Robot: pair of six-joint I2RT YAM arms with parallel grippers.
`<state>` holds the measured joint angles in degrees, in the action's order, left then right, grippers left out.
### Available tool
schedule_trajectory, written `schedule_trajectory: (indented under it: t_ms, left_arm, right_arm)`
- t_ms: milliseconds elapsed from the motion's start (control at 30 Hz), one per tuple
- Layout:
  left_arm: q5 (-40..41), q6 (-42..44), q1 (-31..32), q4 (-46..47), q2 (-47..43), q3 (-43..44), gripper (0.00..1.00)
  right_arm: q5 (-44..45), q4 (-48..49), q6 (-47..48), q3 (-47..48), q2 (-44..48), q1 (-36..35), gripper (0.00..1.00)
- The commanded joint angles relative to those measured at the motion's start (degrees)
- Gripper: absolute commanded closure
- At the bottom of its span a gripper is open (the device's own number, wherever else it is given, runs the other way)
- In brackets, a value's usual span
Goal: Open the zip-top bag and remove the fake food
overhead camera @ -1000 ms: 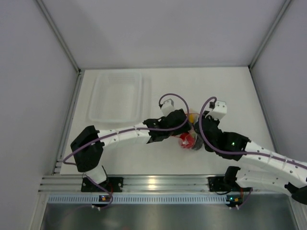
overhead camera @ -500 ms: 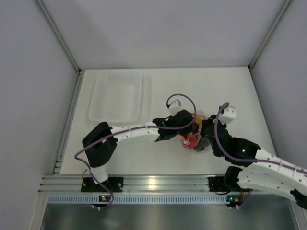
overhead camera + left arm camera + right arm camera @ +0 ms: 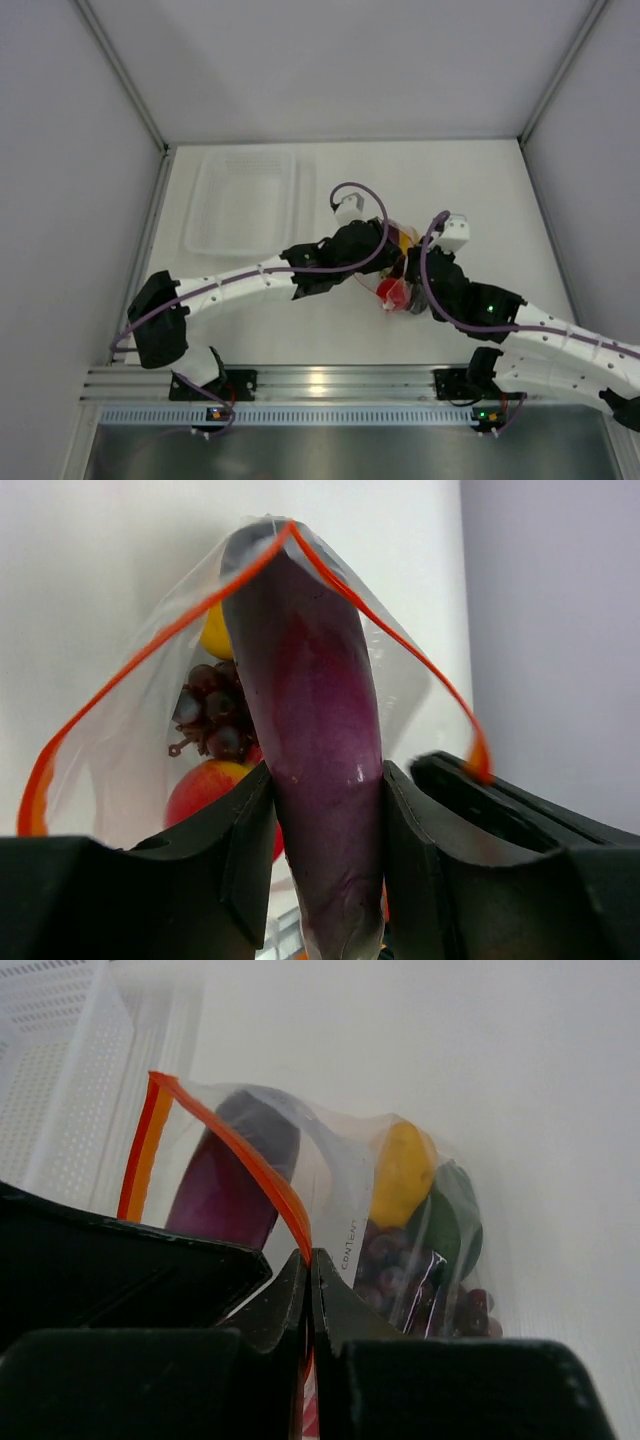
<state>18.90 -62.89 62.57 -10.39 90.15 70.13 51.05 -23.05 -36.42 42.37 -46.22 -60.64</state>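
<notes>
white table (image 3: 480, 180); eggplant (image 3: 315, 780) perhaps wrist-views only

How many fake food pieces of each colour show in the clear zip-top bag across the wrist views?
Glossy purple plastic eggplant: 1
Dark purple plastic grape bunch: 1
Yellow plastic lemon: 1
Red-and-yellow round plastic apple: 1
Dark green plastic oval: 1
Total: 5, in or partly in the clear plastic zip-top bag
</notes>
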Motion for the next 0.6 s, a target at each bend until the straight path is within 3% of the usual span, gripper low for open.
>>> schedule_trajectory:
  t_ms: [0, 133, 267, 400, 567]
  left_arm:
    - [0.5, 3.2, -0.5, 3.5, -4.5, -1.4, 1.0]
    - [-5.0, 7.9, -1.5, 3.4, -8.2, -3.8, 1.0]
    - [-15.7, 13.5, -3.6, 2.5, -12.2, -6.0, 1.0]
    - [-22.4, 20.9, -6.1, -3.8, -15.8, -6.4, 1.0]
    - [-19.7, 26.5, -11.7, -11.8, -23.4, -8.2, 1.0]
  right_arm:
    - [-1.2, 4.2, 2.2, 0.3, -2.1, -0.7, 1.0]
    - [1.7, 3.0, 0.8, -0.6, -2.2, -0.7, 1.0]
    - [5.5, 1.3, -0.7, 0.0, -1.0, -0.4, 1.0]
    - [6.5, 0.8, 1.0, 1.0, 0.3, 0.4, 1.0]
    - [6.3, -0.2, 2.7, 2.6, 0.7, 1.8, 1.0]
